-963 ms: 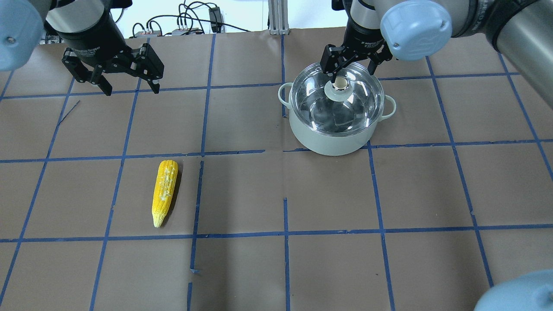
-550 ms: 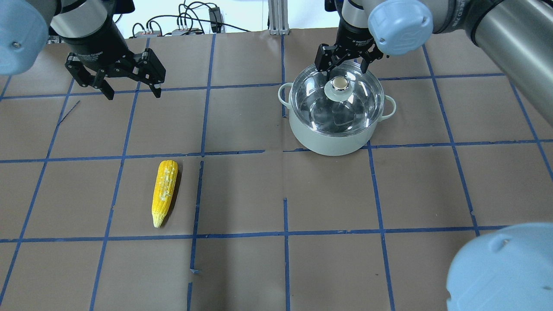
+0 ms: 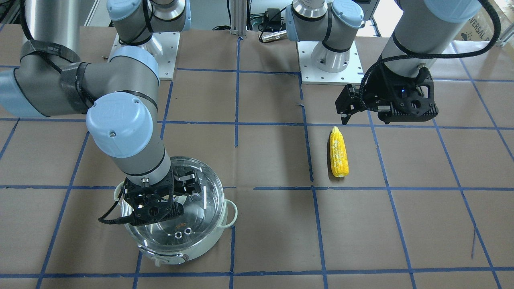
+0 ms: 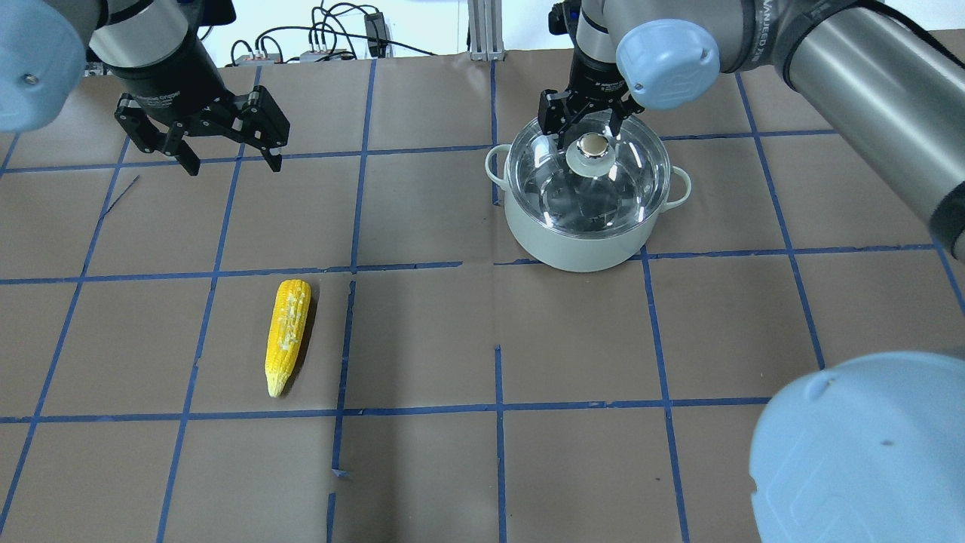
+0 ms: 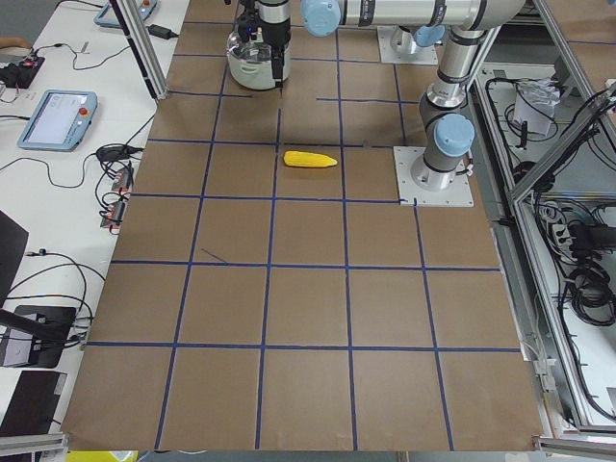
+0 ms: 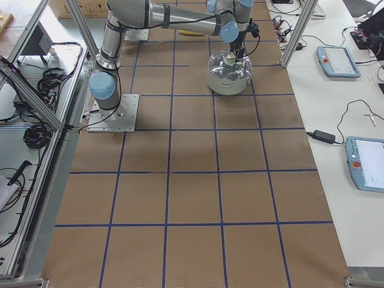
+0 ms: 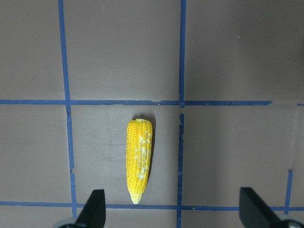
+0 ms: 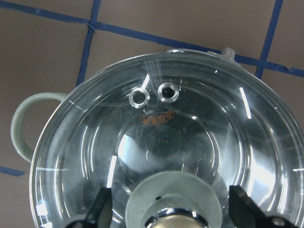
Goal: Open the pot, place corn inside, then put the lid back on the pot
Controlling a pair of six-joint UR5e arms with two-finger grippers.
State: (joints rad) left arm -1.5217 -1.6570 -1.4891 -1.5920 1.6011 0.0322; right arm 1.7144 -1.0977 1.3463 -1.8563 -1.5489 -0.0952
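Over lid knob (image 4: 590, 147), right fingers (image 8: 100, 210) spread wide, seemingly untouching (left fingers (image 7: 93, 208) wide, empty).

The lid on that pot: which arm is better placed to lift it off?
The right. The right gripper, open, straddles the knob of the lid; the left gripper hangs open far from the pot, nearer the corn.
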